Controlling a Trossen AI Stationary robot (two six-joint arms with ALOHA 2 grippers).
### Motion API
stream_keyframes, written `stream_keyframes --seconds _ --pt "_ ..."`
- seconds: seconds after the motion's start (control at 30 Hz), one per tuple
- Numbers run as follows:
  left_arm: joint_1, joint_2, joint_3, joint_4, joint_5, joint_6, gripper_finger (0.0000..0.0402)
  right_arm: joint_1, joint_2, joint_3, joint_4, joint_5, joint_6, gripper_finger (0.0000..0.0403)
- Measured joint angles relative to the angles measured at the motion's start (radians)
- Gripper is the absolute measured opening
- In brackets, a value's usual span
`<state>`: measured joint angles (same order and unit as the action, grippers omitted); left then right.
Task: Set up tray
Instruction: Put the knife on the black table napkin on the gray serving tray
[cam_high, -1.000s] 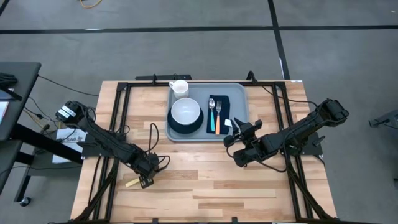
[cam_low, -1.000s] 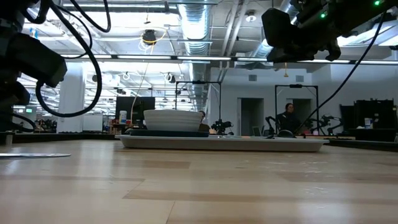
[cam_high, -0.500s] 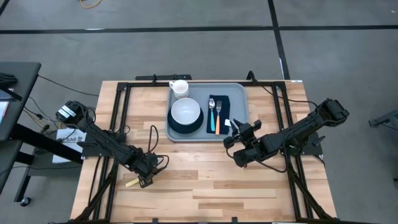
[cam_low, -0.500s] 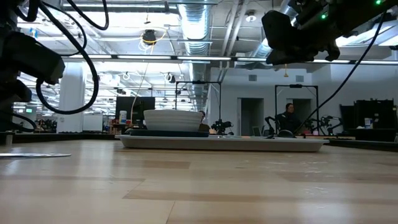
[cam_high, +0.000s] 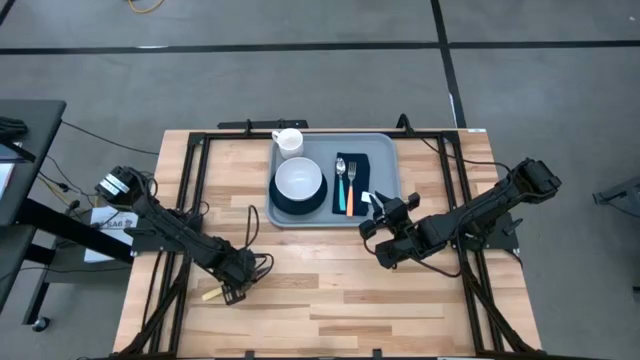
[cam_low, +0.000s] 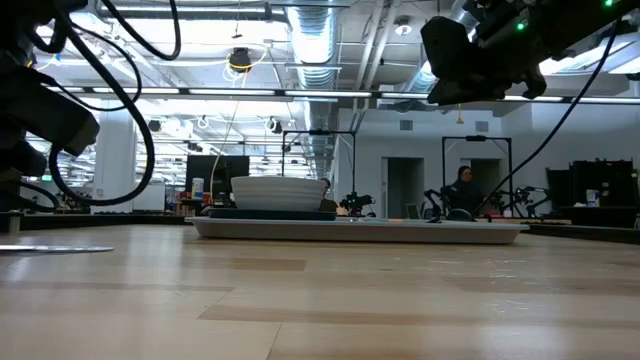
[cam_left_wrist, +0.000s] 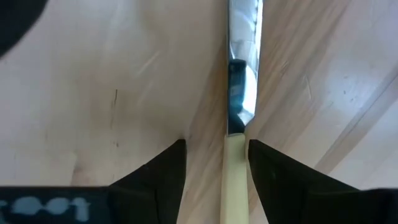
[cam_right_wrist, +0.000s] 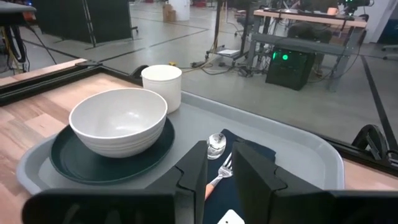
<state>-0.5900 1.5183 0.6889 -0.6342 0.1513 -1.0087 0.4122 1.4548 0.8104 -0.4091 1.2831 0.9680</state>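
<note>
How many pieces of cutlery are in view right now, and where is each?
3. A silver spoon and an orange-handled fork lie on the dark navy folded napkin in the light blue-grey plastic tray. A cream-handled knife lies on the wooden table between the left claw's fingers.

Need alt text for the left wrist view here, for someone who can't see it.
The left end effector hovers close over the wooden table, its two dark fingers open on either side of a knife lying flat. The knife's pale yellow handle sits in the gap between them, and its shiny blade points away from the camera.
</note>
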Motion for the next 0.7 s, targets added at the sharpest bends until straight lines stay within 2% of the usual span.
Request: stream_keyframes --seconds 0.37,0.7 --pt "0.017 0.002 0.0 -0.009 0.014 0.001 0.0165 0.0 0.0 0.0 0.004 -0.003 0.0 0.0067" --pt "0.075 0.006 0.005 -0.071 0.036 0.096 0.0122 0.0 0.0 0.0 0.004 -0.003 0.0 0.0067"
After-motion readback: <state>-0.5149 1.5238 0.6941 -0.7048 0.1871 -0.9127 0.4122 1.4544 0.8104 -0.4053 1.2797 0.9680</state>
